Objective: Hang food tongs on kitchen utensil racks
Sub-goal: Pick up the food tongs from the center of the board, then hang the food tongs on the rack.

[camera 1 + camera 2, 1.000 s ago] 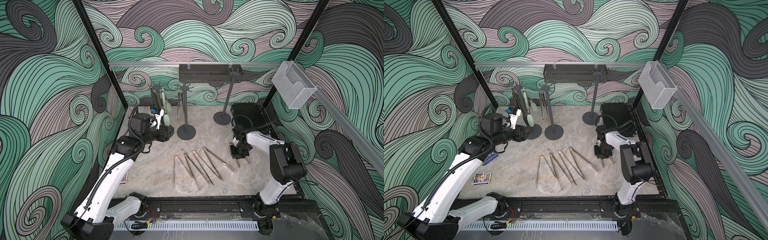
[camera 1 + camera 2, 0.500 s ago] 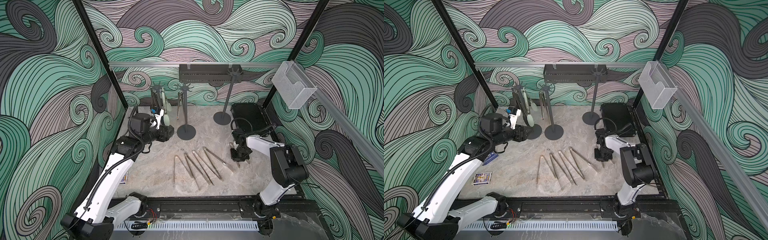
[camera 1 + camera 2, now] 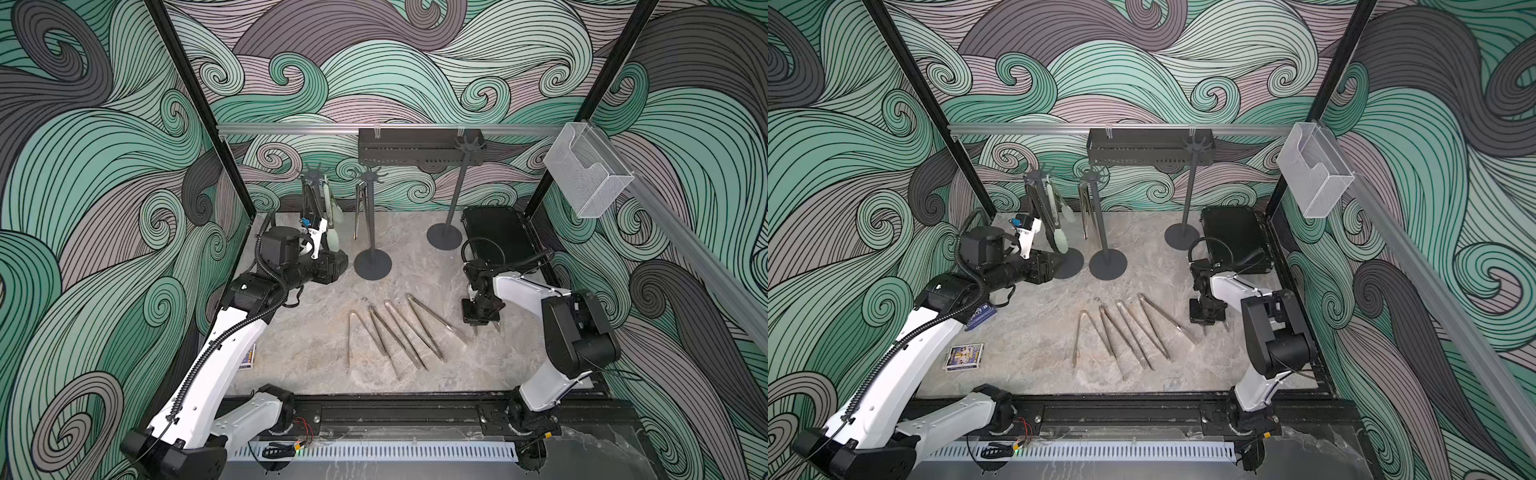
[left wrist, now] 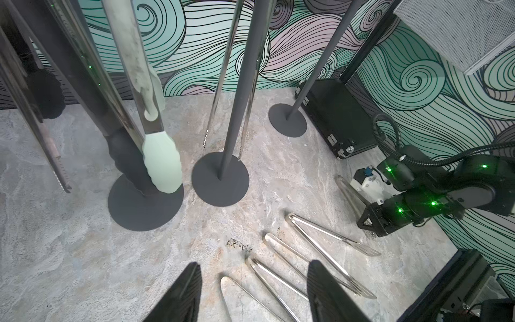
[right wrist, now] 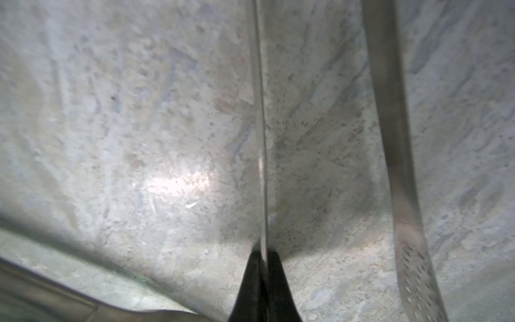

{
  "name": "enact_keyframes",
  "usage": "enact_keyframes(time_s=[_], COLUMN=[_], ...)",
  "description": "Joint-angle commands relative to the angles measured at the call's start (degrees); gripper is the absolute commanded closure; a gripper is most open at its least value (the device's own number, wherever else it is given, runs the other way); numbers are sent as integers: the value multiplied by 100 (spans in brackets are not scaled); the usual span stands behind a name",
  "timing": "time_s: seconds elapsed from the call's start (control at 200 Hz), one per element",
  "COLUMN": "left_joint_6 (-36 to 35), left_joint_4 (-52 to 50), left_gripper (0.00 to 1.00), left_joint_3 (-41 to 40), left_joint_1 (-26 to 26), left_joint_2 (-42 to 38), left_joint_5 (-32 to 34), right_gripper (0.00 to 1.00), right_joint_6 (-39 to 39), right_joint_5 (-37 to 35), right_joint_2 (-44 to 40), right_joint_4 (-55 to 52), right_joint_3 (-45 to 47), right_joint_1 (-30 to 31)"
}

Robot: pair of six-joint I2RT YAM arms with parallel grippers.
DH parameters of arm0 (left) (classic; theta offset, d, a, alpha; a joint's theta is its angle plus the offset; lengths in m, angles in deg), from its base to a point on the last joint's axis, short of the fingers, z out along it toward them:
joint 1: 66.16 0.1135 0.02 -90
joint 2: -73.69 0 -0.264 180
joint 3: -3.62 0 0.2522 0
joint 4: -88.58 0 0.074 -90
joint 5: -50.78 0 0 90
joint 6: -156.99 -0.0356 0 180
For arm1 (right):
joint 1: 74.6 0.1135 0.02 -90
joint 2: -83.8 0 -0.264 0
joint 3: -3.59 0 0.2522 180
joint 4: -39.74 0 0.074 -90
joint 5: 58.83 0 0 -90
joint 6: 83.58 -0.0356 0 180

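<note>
Tongs of bare steel, four slim V-shaped pairs [image 3: 411, 330], lie fanned on the grey marble-look tabletop [image 3: 316, 357] nearest you, their bends pointing toward the back wall. A small printed card box [image 3: 965, 356] lies flat beside your left arm.

Just past the fan, on your right side, your right gripper [image 3: 482, 320] points down at the table. Its black fingers [image 5: 252, 281] are pinched together on one thin arm of a fifth bare steel tong [image 5: 260, 139]. You cannot tell whether that tong is clear of the table.

Farther back on your left, your left gripper [image 4: 255, 264] hangs with its jaws spread and nothing between them. It is close to the round base of the left dark grey metal pole rack [image 3: 314, 178].

Pale-green silicone-tipped tongs [image 4: 163, 164] and black-tipped tongs [image 4: 128, 156] hang from that rack's star of hooks. On the matching middle rack [image 3: 370, 224], just beside it, hangs one more steel pair [image 3: 358, 212]. The third matching rack [image 3: 457, 187] stands farther right, next to a flat black case [image 3: 494, 237].

Behind everything, a black perforated rectangular shelf [image 3: 415, 147] hangs on the back rail. A clear mesh box [image 3: 586, 174] hangs on the right-hand rail.
</note>
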State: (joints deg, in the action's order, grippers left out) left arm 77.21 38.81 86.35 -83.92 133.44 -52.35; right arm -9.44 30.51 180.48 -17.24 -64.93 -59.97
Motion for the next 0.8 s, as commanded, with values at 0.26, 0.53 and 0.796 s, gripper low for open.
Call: enact_keyframes(time_s=[0.26,0.53,0.796], left_joint_6=[46,183,96], left_joint_4=[-90,261,302], left_gripper=[42,43,43], left_joint_3=[-312,-927,-1060], left_joint_1=[19,18,20], left_joint_2=[-602,-1053,-1133], left_joint_5=[22,-239,-423], right_gripper=[100,100,100], right_joint_6=[1203,2252,2860], right_joint_5=[1432,3439,4088], right_joint_2=[-1201,-1642,-643], right_joint_4=[159,1389,1197], right_joint_3=[-1388,-2452,-4077], right_joint_1=[195,242,457])
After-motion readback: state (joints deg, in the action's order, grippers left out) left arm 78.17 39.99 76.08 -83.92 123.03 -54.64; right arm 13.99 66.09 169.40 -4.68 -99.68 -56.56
